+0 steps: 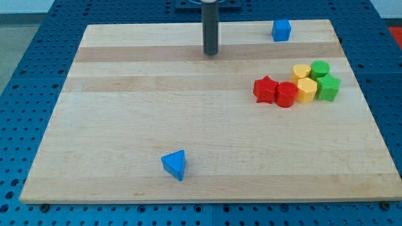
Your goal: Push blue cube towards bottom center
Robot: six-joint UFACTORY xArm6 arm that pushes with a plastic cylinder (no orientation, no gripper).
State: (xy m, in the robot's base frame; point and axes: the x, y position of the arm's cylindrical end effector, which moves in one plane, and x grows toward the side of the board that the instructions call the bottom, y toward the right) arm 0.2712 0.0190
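Note:
The blue cube (pixel 281 29) sits near the top edge of the wooden board (pixel 125 107), right of centre. My tip (pixel 210 53) is on the board at the view's top centre, well to the left of the blue cube and a little below it, not touching it. A blue triangular block (pixel 174 164) lies near the bottom of the board, left of centre.
A cluster sits at the right: a red star (pixel 266 89), a red cylinder (pixel 286 95), a yellow heart-shaped block, a yellow hexagonal block (pixel 306 90), a green cylinder (pixel 321 68) and a green star (pixel 328 88). Blue pegboard (pixel 25 75) surrounds the board.

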